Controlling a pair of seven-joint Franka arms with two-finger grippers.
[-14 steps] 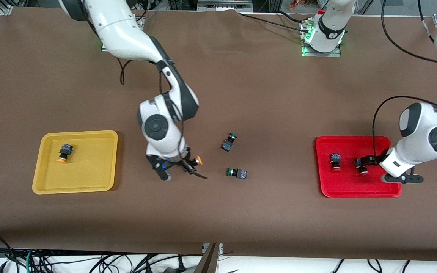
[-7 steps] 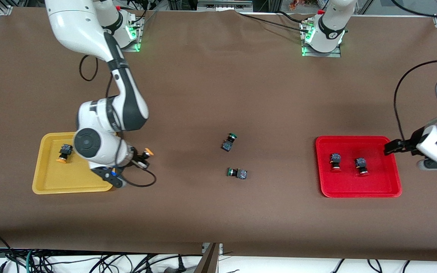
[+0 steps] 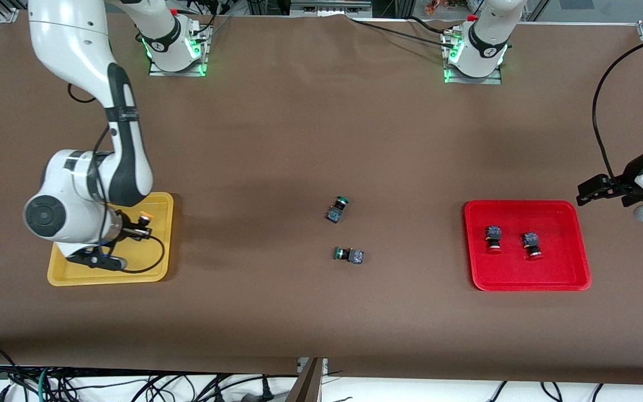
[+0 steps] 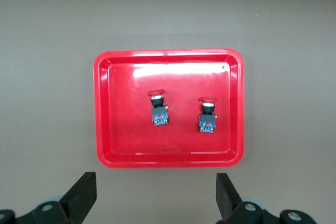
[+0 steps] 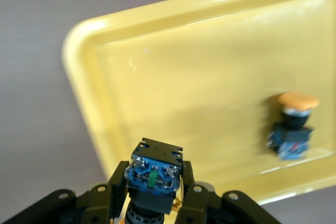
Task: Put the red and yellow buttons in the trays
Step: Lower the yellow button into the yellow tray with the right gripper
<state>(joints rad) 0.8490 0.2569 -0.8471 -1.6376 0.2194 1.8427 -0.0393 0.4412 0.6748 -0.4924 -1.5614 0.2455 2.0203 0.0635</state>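
Observation:
My right gripper [image 3: 134, 228] is shut on a yellow button [image 3: 143, 215] and holds it over the yellow tray [image 3: 157, 262]. In the right wrist view the held button [image 5: 156, 166] sits between the fingers, over the tray [image 5: 173, 77]. A second yellow button [image 5: 293, 124] lies in that tray; my arm hides it in the front view. The red tray [image 3: 578, 262] holds two red buttons [image 3: 493, 237] [image 3: 532, 244]. My left gripper [image 3: 585, 192] is open and empty, off the tray's corner at the left arm's end. The left wrist view shows the tray [image 4: 102, 108] and both buttons [image 4: 158, 109] [image 4: 207, 116].
Two green-capped buttons [image 3: 337, 208] [image 3: 349, 255] lie on the brown table between the two trays. Cables hang below the table's front edge.
My right arm has carried the yellow button from mid-table to over the yellow tray. My left gripper has let go of a red button in the red tray and drawn away.

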